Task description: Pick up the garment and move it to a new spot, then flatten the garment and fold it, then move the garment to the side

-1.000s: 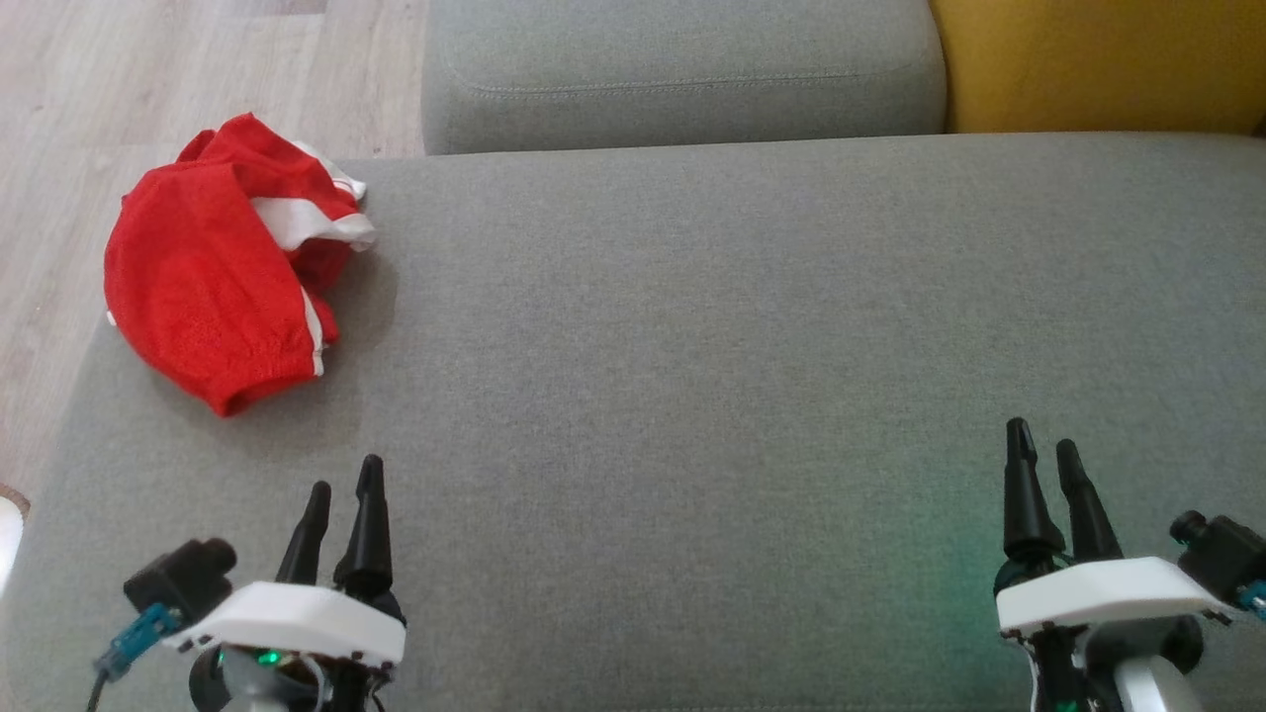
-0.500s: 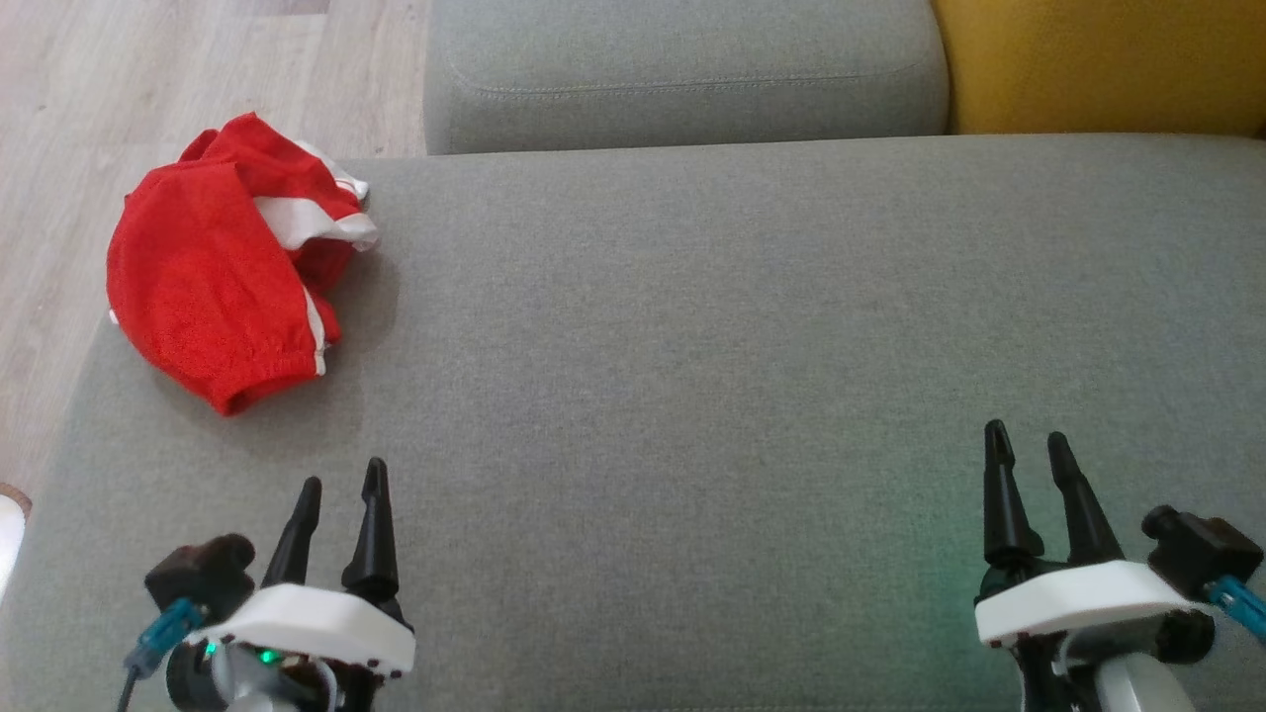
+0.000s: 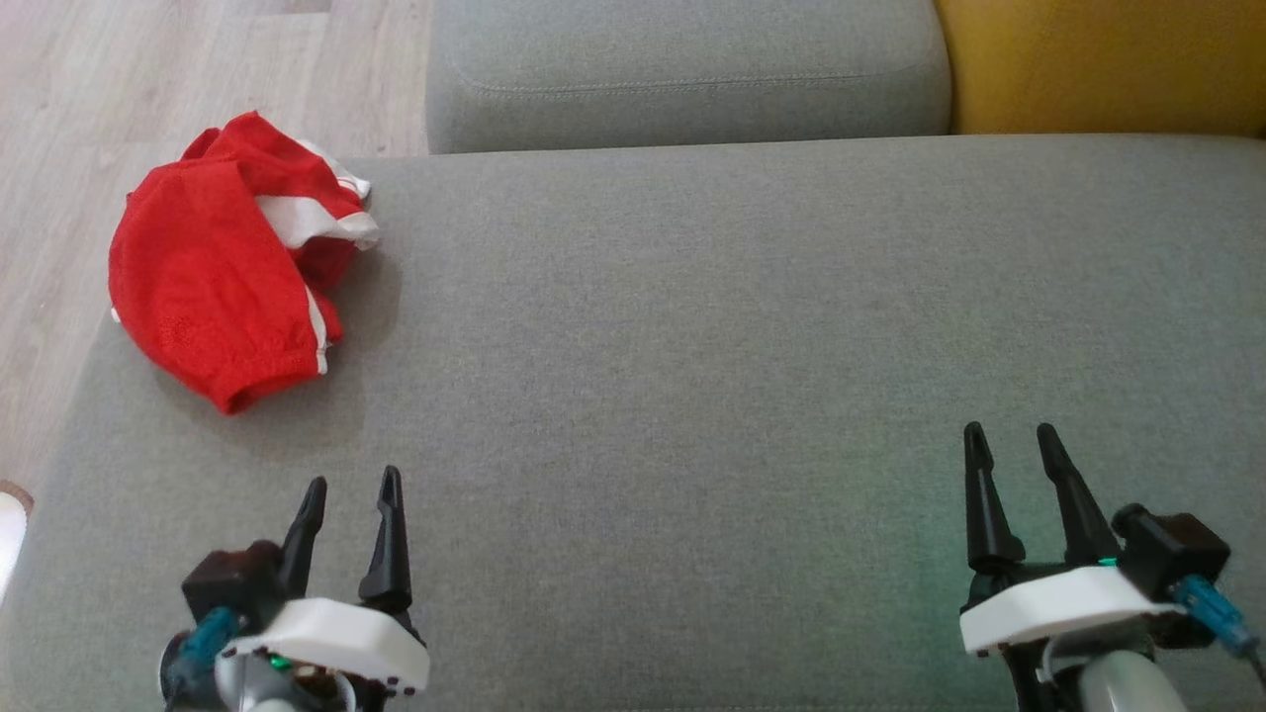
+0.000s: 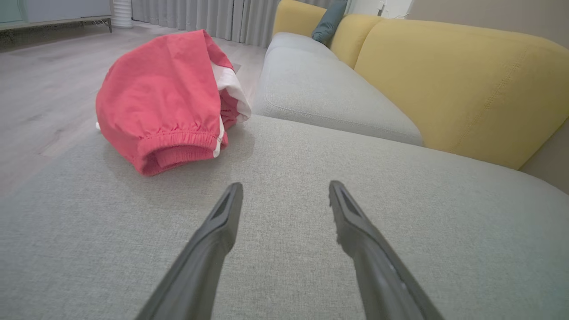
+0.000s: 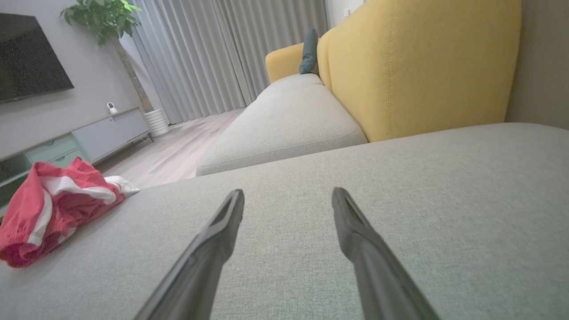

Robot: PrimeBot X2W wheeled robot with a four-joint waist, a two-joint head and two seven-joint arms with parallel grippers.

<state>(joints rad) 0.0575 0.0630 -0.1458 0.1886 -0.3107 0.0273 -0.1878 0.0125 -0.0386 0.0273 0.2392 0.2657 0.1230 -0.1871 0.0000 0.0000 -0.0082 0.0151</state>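
Lying bunched at the far left corner of the grey seat cushion point(image 3: 692, 346): the red garment point(image 3: 223, 267), white stripes showing along its folds. It is not flattened and not folded. The left wrist view shows a gathered elastic hem turned toward the camera. Its left side reaches the cushion's edge by the wooden floor point(image 3: 198, 69); I cannot tell whether it hangs over.

Left pincer point(image 3: 353, 477): at lower left of the head view, above the near part of the cushion, fingers pointing away from the robot. Jaws spread wide with bare grey fabric visible between them, nothing held. The garment sits ahead of it and slightly to its left, apart from both fingertips.

Right pincer point(image 3: 1010, 428): at lower right of the head view, also over the cushion, fingers pointing away. Jaws equally wide apart and empty. It is well apart from the garment, which appears at the far left edge of the right wrist view.

Surroundings: a second grey cushion point(image 3: 682, 69) adjoins the far edge of the seat cushion, with a yellow backrest point(image 3: 1098, 64) to its right. Between the two pincers the cushion surface is bare fabric.
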